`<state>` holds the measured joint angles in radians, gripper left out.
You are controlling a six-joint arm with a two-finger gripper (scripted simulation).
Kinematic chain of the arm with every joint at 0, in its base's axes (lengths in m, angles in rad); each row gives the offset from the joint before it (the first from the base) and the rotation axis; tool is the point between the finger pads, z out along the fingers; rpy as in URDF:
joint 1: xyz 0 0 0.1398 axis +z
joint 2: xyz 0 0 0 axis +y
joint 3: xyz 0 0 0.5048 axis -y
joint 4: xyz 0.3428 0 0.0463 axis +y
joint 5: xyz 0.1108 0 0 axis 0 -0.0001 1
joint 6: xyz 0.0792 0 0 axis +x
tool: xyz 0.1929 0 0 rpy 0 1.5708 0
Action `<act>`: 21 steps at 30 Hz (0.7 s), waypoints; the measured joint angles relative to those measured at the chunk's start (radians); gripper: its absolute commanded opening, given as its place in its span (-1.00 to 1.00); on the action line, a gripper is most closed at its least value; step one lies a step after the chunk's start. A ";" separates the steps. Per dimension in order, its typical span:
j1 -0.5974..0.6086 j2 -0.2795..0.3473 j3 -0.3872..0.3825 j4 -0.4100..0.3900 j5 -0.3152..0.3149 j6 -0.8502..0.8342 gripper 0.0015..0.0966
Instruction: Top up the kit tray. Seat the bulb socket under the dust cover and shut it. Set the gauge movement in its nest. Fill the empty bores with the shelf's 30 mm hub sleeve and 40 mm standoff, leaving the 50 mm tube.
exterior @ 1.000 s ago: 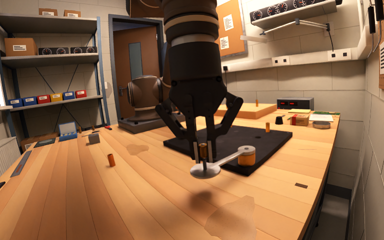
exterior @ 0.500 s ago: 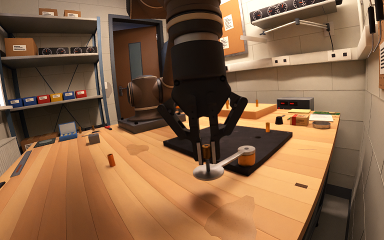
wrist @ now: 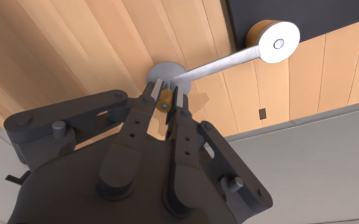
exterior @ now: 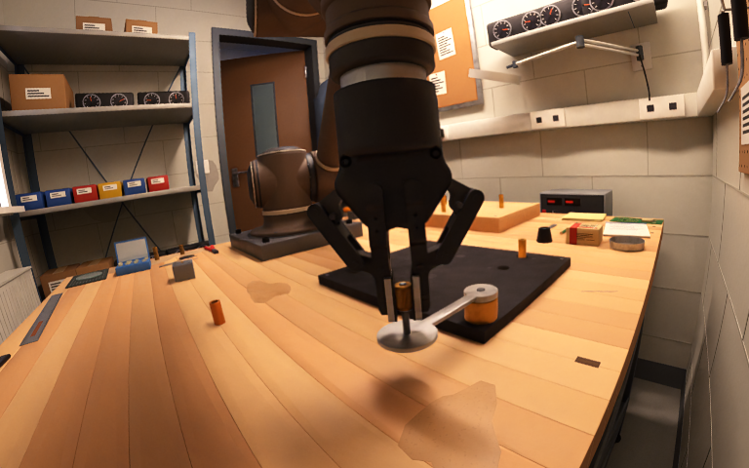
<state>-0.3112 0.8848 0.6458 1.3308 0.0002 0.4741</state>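
Observation:
The dust cover's brass knob (exterior: 402,296) (wrist: 164,100) stands on the grey disc (exterior: 407,335) (wrist: 169,77) at the end of a metal arm, and my gripper (exterior: 404,309) (wrist: 166,93) is closed on that knob. The arm runs to a pivot cap (exterior: 481,303) (wrist: 278,42) at the near corner of the black kit tray (exterior: 453,281). The disc is swung out past the tray's edge, over the bare bench. An orange sleeve (exterior: 217,312) stands on the bench to the left. Another orange cylinder (exterior: 522,248) stands on the tray's far side, near an empty bore (exterior: 502,267).
A wooden shelf block (exterior: 486,214) behind the tray carries small orange cylinders. A black socket-like part (exterior: 544,234), a small box (exterior: 584,233) and a round dish (exterior: 627,243) sit at the far right. The robot base (exterior: 284,198) stands behind the tray. The bench edge runs along the right.

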 measured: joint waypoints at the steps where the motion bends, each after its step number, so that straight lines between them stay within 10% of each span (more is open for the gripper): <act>1: 0.000 0.000 0.000 0.000 0.000 0.000 -0.86; 21: 0.000 0.002 0.004 0.003 0.000 0.000 -0.62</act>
<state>-0.3110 0.8867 0.6500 1.3341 0.0000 0.4744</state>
